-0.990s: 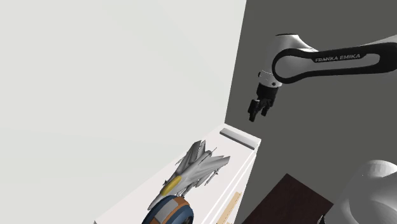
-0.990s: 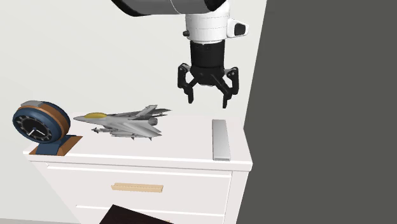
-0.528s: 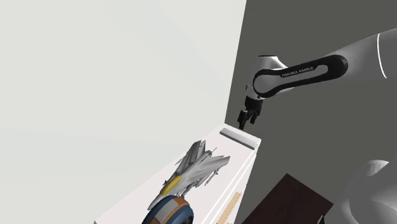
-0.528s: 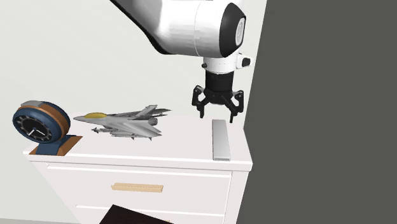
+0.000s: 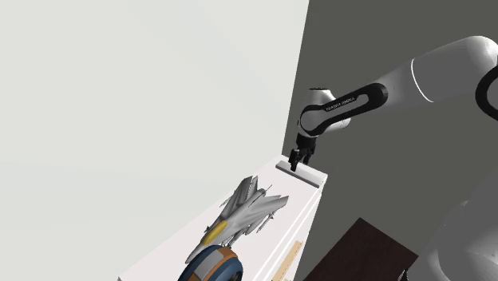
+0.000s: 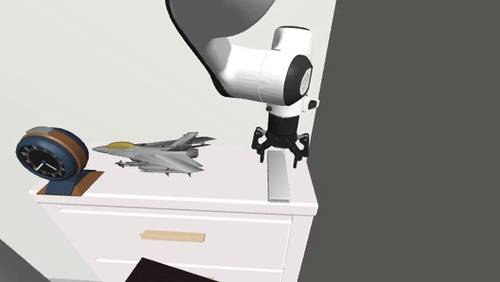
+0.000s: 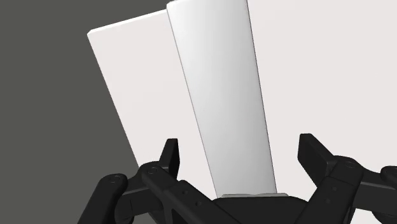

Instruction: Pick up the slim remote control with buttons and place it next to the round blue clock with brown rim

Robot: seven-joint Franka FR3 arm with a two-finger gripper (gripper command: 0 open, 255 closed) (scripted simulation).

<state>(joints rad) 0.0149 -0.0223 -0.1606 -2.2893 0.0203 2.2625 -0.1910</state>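
Observation:
The slim remote (image 6: 278, 178) is a plain pale grey bar lying along the right end of the white dresser top (image 6: 224, 189). In the shoulder view the remote (image 5: 303, 173) lies at the dresser's far end. My gripper (image 6: 280, 160) hangs open just over the remote's back end, one finger on each side, not touching it. In the wrist view the remote (image 7: 222, 95) runs away from between my spread fingertips (image 7: 167, 156). The round blue clock (image 6: 50, 159) with a brown rim stands at the dresser's opposite end, and the clock (image 5: 211, 267) sits low in the shoulder view.
A grey model jet (image 6: 156, 154) with a yellow canopy lies between clock and remote. Open dark grey background lies beyond the remote's end of the dresser. The drawer front has a wooden handle (image 6: 172, 235). A dark brown surface (image 5: 363, 251) lies below.
The gripper has come down and moved towards the wall, from well above the dresser to just over the remote's back end. Its fingers stayed apart. Nothing on the dresser moved.

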